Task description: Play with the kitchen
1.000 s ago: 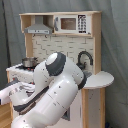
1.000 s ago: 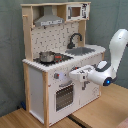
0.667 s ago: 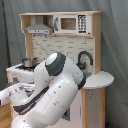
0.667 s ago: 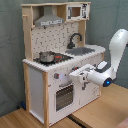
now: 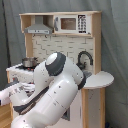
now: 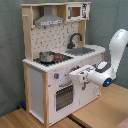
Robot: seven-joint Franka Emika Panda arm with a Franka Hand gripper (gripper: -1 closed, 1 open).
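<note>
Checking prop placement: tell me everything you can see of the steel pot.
The steel pot is small, shiny and metallic, with an open top and short side handles. It stands upright on the dark hob at the counter's end below the range hood, away from the sink. Nothing touches it but the hob; the gripper is lower, at the kitchen's front.

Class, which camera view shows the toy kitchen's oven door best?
The second exterior view: the white oven door with its dark window faces the camera, unobstructed. In the first exterior view, the white robot arm covers the kitchen's lower front, hiding the door.
</note>
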